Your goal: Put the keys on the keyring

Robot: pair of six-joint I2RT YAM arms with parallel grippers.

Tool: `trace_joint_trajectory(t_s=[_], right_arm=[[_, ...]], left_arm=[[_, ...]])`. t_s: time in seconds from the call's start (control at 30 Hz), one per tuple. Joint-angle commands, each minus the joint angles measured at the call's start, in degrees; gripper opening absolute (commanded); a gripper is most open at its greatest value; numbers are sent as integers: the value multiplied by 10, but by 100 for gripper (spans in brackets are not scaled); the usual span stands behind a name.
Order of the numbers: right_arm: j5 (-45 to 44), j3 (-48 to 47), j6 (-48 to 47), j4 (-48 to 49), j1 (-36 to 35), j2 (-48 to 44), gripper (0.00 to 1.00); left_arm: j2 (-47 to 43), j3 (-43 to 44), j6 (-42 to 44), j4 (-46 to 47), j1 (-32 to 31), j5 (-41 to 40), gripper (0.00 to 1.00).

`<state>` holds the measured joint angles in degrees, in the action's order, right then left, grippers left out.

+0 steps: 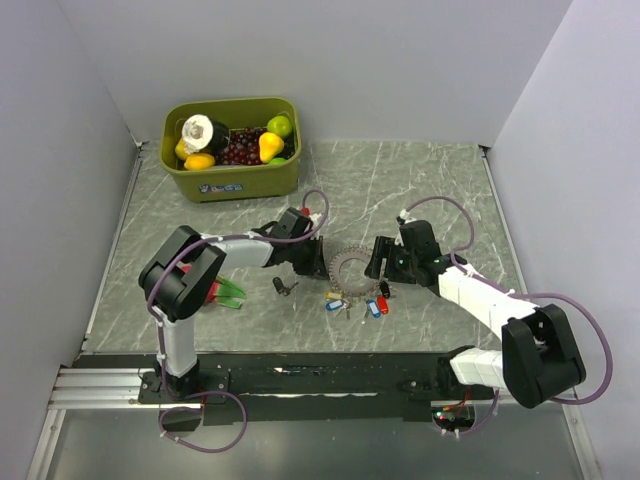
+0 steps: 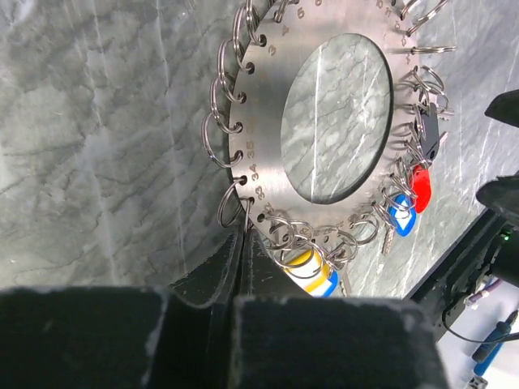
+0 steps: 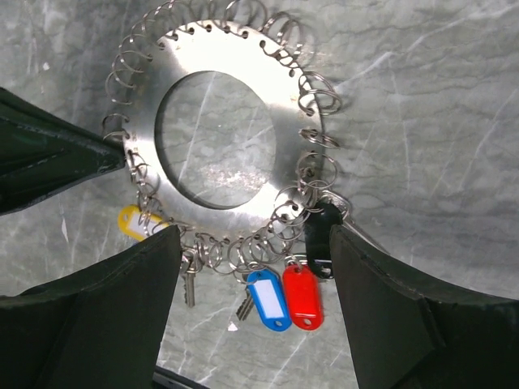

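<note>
Left gripper (image 2: 243, 241) is clamped shut on the 9 o'clock rim of the flat steel disc keyring (image 2: 259, 105). Risk: the thin rim slips free and the disc shifts. Small dark key (image 1: 285, 287) lies loose at its 8 o'clock. Right gripper (image 3: 255, 235) gapes wide over the yellow, blue, red and black tagged keys (image 3: 280, 296). Grey marbled tabletop (image 1: 420, 190), plain white walls

The keyring (image 3: 219, 50) is a flat, round steel plate with a wide hole in its middle and small split rings threaded through numbered holes all round its rim. It lies near the middle of the worktop (image 1: 450, 180). The tips of the left hand (image 2: 243, 239) are pressed together at its rim, seemingly pinching it.

Five keys hang side by side from rings on its near edge: a yellow key (image 3: 134, 220), two blue keys (image 3: 268, 298), a red key (image 3: 302, 296) and a black key (image 3: 323, 235). A small dark key (image 1: 285, 287) lies loose to the left, apart from the plate.
</note>
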<state>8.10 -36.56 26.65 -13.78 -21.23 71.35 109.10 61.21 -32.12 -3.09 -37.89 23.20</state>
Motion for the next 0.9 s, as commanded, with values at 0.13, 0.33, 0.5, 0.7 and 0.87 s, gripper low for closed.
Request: trace_joint_trajectory(t_s=[0.13,0.33,0.5,0.7,0.87], right_arm=[[63,-31,-36,38,-8,-27,80],[99,-39,-58,66,-26,-18,81],[115,-48,-68,87,-44,-6,83],[121,-62,-79,93,-69,10,84],[119,-78,-84,87,-86,33,82]], left_arm=[[-84,-47,39,-21,-8,-40,1],[-147,-86,50,-61,-39,-91,1],[-205,-110,42,-82,-58,-148,65],[-293,-123,17,-95,-54,-193,87],[-314,-139,10,-71,-12,-143,84]])
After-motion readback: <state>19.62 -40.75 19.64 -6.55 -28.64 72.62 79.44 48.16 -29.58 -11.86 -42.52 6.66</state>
